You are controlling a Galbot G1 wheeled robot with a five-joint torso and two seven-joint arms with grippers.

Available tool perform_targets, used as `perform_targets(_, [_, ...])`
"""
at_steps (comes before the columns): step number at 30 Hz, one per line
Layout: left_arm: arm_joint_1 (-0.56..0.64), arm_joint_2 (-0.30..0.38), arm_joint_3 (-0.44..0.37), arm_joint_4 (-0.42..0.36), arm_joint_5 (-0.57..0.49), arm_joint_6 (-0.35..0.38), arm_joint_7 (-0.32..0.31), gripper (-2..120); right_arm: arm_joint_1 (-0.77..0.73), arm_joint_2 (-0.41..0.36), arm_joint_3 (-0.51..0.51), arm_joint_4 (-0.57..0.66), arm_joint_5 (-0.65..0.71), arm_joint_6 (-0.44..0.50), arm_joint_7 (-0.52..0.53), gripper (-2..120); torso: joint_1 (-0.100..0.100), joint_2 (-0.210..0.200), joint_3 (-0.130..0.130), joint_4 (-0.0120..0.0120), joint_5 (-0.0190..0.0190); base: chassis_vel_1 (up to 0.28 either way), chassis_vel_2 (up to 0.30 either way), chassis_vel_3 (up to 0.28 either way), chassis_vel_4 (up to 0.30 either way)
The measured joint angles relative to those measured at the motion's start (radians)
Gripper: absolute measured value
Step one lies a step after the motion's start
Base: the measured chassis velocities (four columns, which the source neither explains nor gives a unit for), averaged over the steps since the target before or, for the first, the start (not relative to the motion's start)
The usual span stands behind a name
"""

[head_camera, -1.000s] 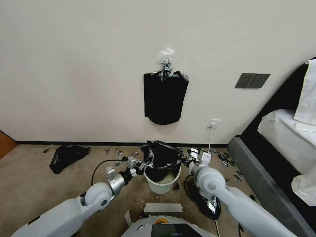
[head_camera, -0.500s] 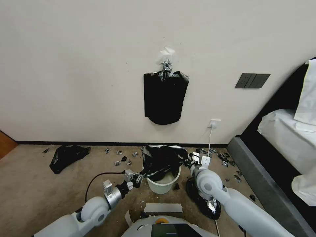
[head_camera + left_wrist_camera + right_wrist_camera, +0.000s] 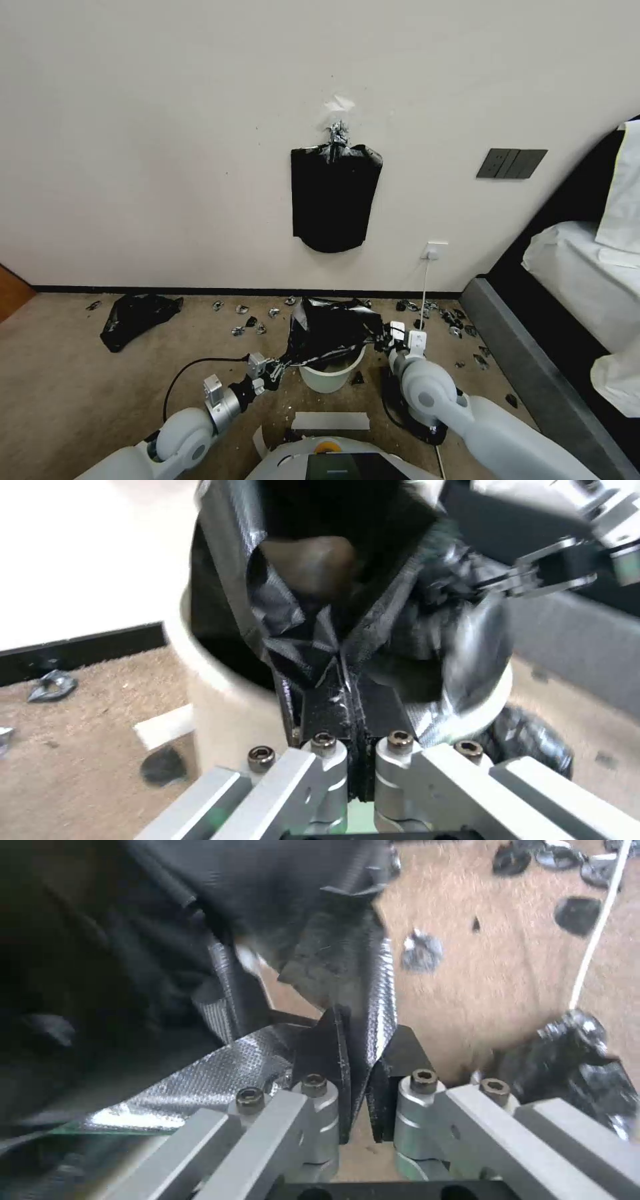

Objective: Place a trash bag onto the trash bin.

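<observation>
Beige carpet point(image 3: 80, 380) runs to a white wall. Lower centre-left, the left claw point(image 3: 275, 367) is clamped on the trash bag point(image 3: 330, 330), stretched over the cream trash bin point(image 3: 327, 378) at centre. Right of it, the right claw point(image 3: 385, 335) pinches the bag's other edge.

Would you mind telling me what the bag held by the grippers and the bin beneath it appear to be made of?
The trash bag looks like thin glossy black plastic film: it creases sharply, catches highlights, and shows a fine embossed texture in the right wrist view. The trash bin looks like smooth cream-white moulded plastic, with an even matte wall and rolled rim, though that is judged by look alone.
</observation>
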Motion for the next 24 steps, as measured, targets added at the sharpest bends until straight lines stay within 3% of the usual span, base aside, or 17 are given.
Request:
perform_targets(9, [-0.006, -0.008, -0.008, 0.052, 0.024, -0.027, 0.02, 0, -0.021, -0.013, -0.007, 0.002, -0.017, 0.003, -0.004, 7, 0.0, 0.0, 0.0, 0.0, -0.0001, 0.0, 0.0, 0.0, 0.0])
perform_targets(24, [-0.009, 0.012, -0.021, 0.032, -0.008, -0.042, 0.037, 0, -0.037, -0.067, -0.015, 0.054, -0.031, 0.003, 0.0, 7, 0.0, 0.0, 0.0, 0.0001, 0.0, 0.0, 0.0, 0.0, 0.0])
